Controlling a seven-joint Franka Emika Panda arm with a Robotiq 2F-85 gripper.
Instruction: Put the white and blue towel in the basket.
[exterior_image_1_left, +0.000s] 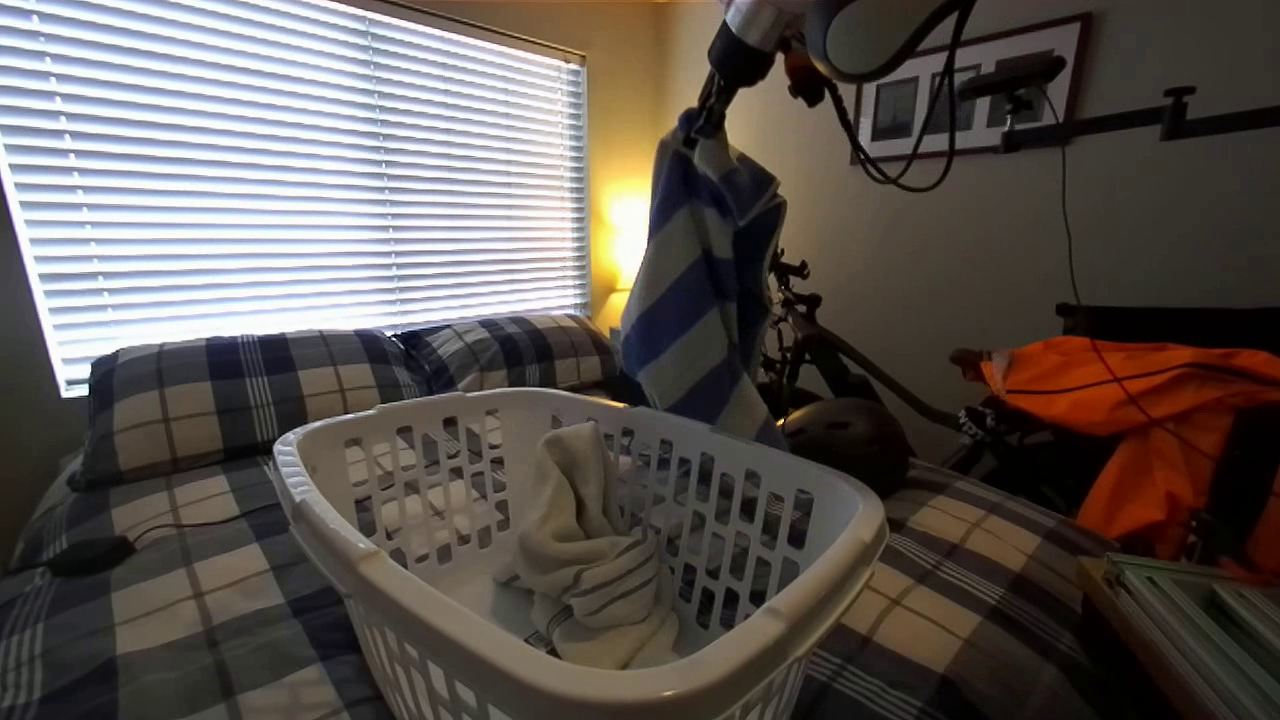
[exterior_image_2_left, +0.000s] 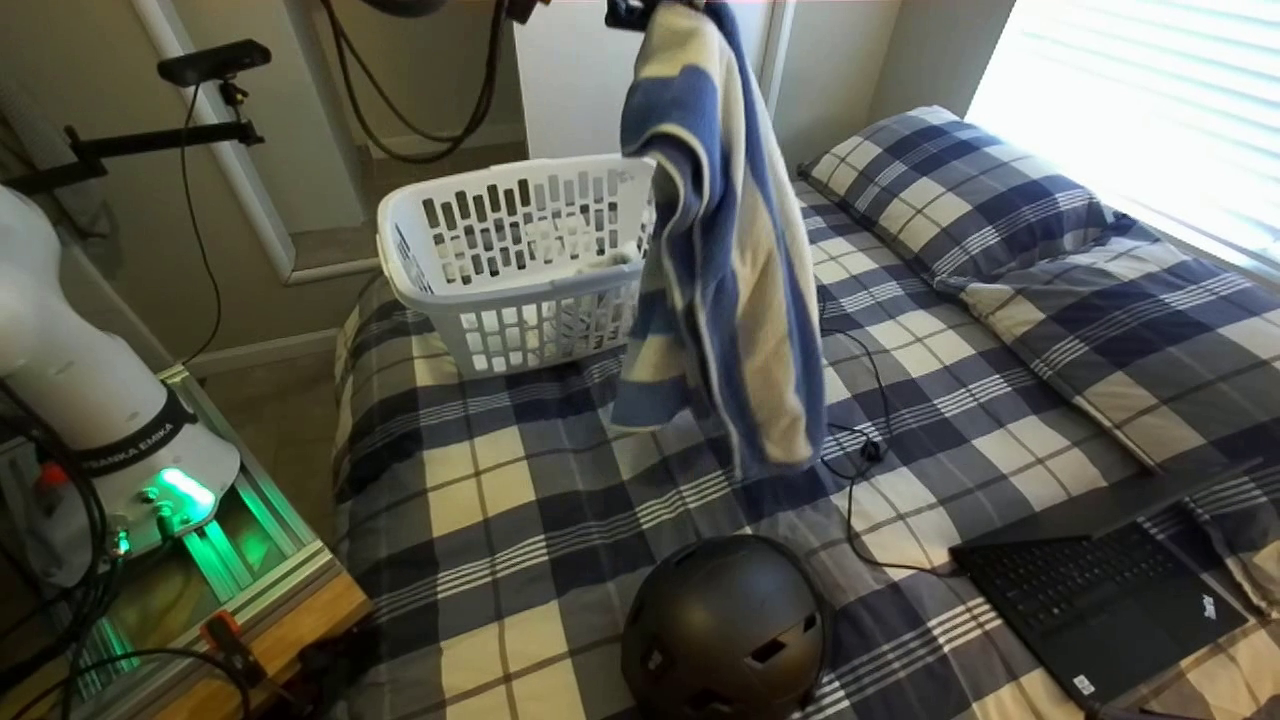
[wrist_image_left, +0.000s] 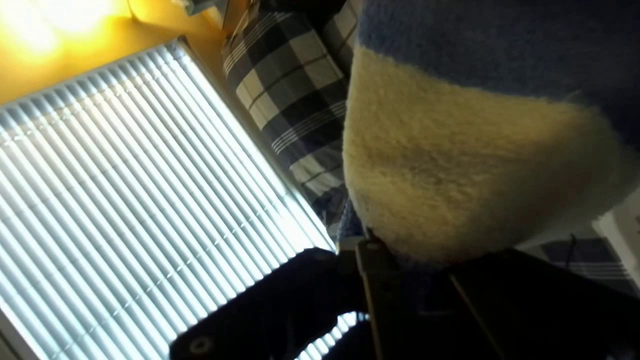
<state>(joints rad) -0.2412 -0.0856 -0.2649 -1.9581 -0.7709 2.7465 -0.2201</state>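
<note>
The white and blue striped towel (exterior_image_1_left: 690, 290) hangs from my gripper (exterior_image_1_left: 708, 118), which is shut on its top end. In an exterior view it hangs at the far side of the white basket (exterior_image_1_left: 330, 535), its lower end behind the rim. In an exterior view the towel (exterior_image_2_left: 735, 260) hangs in front of one end of the basket (exterior_image_2_left: 520, 292), with bed showing below it. In the wrist view the towel (wrist_image_left: 450, 150) fills the upper right and covers the gap between the dark fingers (wrist_image_left: 410, 262).
A cream towel (exterior_image_1_left: 600, 570) with dark stripes lies inside the basket. A black helmet (exterior_image_2_left: 725, 630) and an open laptop (exterior_image_2_left: 1110, 600) with a cable lie on the plaid bed (exterior_image_2_left: 500, 480). Pillows (exterior_image_1_left: 250, 400) stand by the window. A bicycle (exterior_image_1_left: 820, 350) is behind the bed.
</note>
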